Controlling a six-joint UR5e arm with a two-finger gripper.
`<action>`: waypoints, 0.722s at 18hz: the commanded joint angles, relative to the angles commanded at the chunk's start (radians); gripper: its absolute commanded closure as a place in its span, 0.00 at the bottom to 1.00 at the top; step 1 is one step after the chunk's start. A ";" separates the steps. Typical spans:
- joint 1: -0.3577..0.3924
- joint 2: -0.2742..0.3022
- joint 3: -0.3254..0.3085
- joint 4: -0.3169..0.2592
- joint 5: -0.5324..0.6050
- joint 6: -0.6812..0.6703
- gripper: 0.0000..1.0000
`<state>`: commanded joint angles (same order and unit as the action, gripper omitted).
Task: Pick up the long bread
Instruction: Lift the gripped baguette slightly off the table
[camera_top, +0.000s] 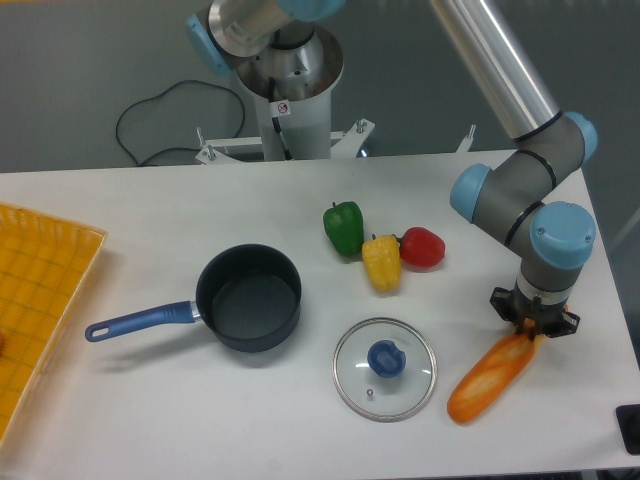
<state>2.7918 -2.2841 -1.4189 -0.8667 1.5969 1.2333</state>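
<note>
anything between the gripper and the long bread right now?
Nothing visible. The gripper is directly over the upper end of the long bread, apparently already at it; the fingers are down at that end, closing on it. The glass lid lies to the bread's left, apart from it, and the peppers sit farther up the table.
</note>
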 joint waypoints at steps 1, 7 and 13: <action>-0.002 0.002 -0.002 0.000 0.000 0.000 1.00; 0.006 0.072 -0.044 -0.014 -0.003 0.002 1.00; 0.008 0.123 -0.074 -0.031 -0.006 0.005 1.00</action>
<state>2.7995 -2.1615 -1.4925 -0.8973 1.5907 1.2379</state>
